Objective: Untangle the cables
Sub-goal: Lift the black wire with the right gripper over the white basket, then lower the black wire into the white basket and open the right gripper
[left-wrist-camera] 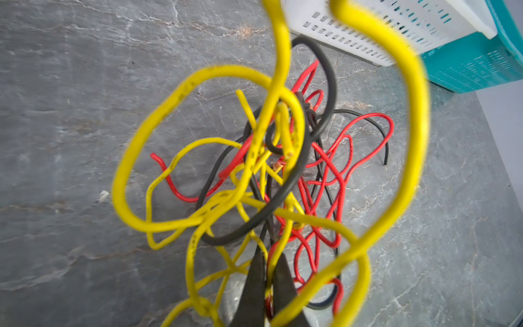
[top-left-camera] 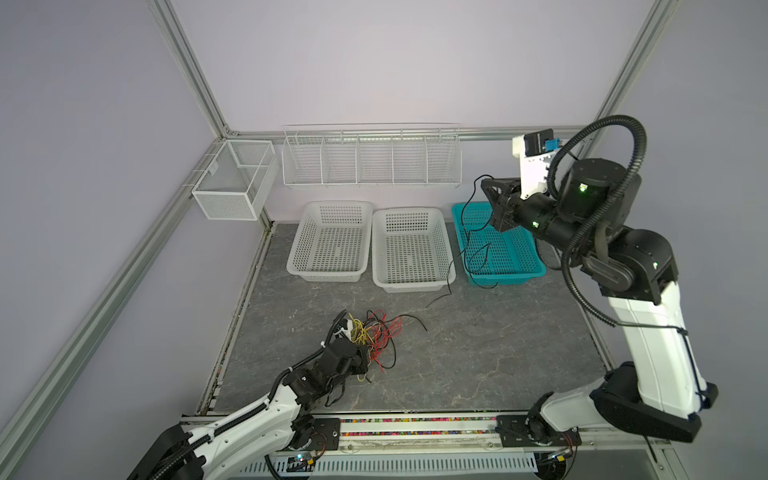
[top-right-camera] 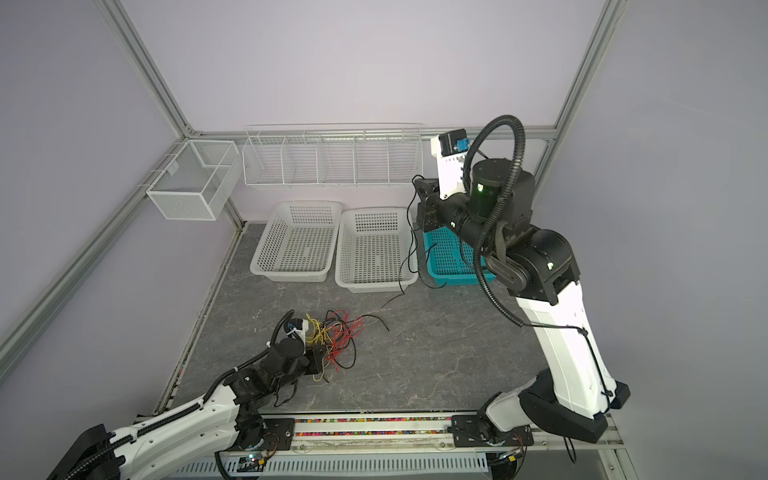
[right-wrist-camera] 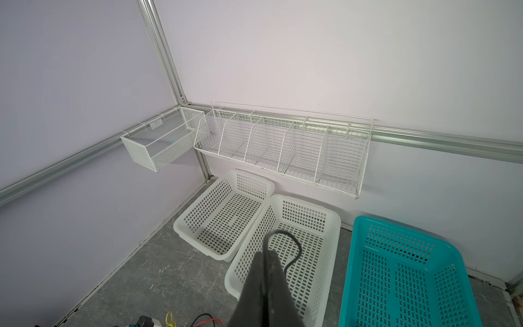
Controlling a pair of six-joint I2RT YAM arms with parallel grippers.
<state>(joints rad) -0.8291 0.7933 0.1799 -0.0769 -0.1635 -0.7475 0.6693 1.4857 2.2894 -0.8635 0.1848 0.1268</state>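
Note:
The cables [top-left-camera: 376,332] lie as a tangle of yellow, red and black wires at the front left of the grey table, seen in both top views [top-right-camera: 336,332]. My left gripper [top-left-camera: 365,354] is low at the tangle's near edge. In the left wrist view it [left-wrist-camera: 268,254] is shut on a yellow cable [left-wrist-camera: 278,249], with the yellow, red and black loops [left-wrist-camera: 268,170] spread beyond it. My right gripper [top-left-camera: 484,181] is raised over the teal basket [top-left-camera: 509,280], shut on a black cable [right-wrist-camera: 297,246]. That cable hangs down and trails onto the table towards the tangle.
Two white plastic baskets [top-left-camera: 338,204] [top-left-camera: 409,210] stand side by side at the back, left of the teal one. A white wire shelf [top-left-camera: 372,158] hangs on the back wall and a mesh box [top-left-camera: 232,183] on the left wall. An aluminium frame edges the table.

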